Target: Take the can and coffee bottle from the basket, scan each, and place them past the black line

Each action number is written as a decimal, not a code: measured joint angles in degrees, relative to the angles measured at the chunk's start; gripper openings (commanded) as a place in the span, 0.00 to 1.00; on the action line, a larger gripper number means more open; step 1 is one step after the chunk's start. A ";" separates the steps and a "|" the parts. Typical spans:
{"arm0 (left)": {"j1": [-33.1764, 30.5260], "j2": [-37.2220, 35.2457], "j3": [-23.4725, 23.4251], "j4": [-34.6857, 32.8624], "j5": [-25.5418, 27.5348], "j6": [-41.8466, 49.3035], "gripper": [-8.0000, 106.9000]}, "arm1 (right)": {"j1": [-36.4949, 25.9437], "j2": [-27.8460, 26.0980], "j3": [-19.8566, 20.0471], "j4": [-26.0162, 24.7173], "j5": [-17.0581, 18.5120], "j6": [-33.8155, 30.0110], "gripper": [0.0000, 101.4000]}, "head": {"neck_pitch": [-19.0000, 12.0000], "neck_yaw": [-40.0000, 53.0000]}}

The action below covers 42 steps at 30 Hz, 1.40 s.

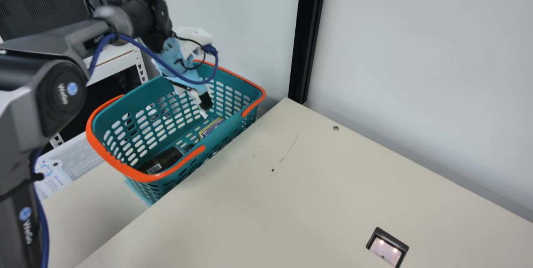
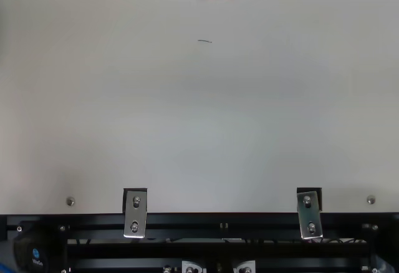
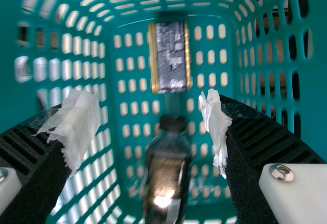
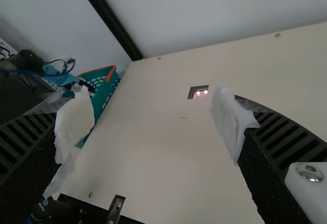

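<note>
Well, a dark, black-capped coffee bottle (image 3: 165,178); a gold-rimmed can (image 3: 170,58)

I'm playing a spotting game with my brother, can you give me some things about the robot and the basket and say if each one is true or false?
1. The can and the coffee bottle are both in the basket. True.
2. The basket is yellow all over. False: it is teal, with orange on its rim.
3. The left end effector is open. True.
4. The can and the coffee bottle are pressed against each other. False: there is a gap between them.
5. The right end effector is shut on the can. False: it is open, with nothing held.
6. Two bright spots show in the little framed window on the table. True.
</note>
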 measured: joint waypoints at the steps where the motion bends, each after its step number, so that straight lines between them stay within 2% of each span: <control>1: -0.12 1.68 -0.80 -0.26 -0.11 -0.46 0.85 | 0.00 0.00 0.00 0.00 0.00 0.00 1.00 | 0.00 0.00; 17: -1.45 22.29 -16.56 -1.24 1.05 -4.89 0.85 | 0.00 0.00 0.00 0.00 0.00 0.00 1.00 | 0.29 0.00; 28: -1.95 30.47 -25.67 -1.23 3.15 -5.49 0.85 | 0.00 0.00 0.00 0.00 0.00 0.00 1.00 | 0.00 0.00; 29: -2.03 30.99 -26.52 -1.23 3.43 -5.39 0.48 | 0.00 0.00 0.00 0.00 0.00 0.00 1.00 | 0.00 0.00; 30: -2.03 31.41 -27.00 -1.33 3.59 -5.39 0.16 | 0.00 0.00 0.00 0.00 0.00 0.00 1.00 | 0.00 0.00; 36: -2.16 32.29 -28.64 -2.47 3.88 -4.75 0.16 | 0.00 0.00 0.00 0.00 0.00 0.00 1.00 | 0.00 0.00; 42: -1.69 27.50 -23.83 -3.59 -0.01 -2.70 0.16 | 0.00 0.00 0.00 0.00 0.00 0.00 1.00 | 0.00 0.00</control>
